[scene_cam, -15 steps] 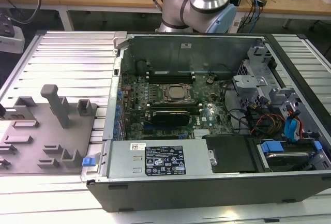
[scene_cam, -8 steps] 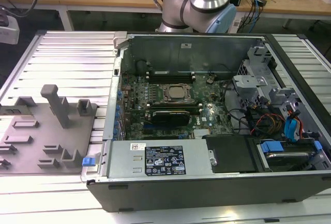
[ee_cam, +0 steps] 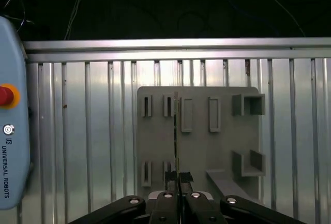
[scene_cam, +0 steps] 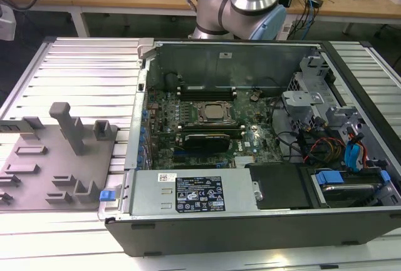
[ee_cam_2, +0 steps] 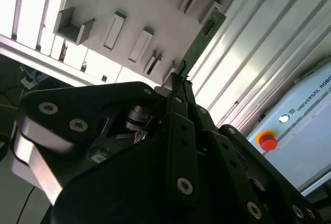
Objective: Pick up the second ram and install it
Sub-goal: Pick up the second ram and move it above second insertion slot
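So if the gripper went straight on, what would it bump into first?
Probably the grey slotted plate: the gripper points at it, holding the second ram, which would touch first. How far off is unclear.

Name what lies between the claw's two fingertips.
The ram: in the second wrist view it juts out from the shut claw, clamped at one end.
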{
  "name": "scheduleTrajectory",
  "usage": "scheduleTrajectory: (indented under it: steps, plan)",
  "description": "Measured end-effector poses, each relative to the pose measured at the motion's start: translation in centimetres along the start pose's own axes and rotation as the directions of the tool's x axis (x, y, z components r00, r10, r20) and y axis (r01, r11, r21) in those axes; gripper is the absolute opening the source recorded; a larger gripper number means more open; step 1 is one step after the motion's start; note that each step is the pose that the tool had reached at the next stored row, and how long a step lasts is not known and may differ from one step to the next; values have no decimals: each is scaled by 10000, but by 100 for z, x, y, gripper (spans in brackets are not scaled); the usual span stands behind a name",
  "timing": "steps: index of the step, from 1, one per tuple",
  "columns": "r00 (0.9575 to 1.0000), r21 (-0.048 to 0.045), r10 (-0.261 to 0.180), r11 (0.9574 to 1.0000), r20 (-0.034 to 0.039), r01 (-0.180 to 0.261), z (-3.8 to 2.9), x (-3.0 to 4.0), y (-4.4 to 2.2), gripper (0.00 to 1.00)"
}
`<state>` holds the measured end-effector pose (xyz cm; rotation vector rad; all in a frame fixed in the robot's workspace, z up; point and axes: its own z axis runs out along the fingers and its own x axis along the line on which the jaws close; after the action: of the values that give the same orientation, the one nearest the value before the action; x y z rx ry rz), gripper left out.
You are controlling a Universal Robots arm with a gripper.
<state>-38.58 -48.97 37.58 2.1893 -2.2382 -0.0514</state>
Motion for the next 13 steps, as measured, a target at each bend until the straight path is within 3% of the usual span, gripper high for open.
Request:
scheduleTrajectory:
  steps: [8,13]
  plan:
    - [10000,1,0,10000,0,0,-233,-4,7,12]
    - [10000,0,0,10000,0,0,-318,-5,10,12]
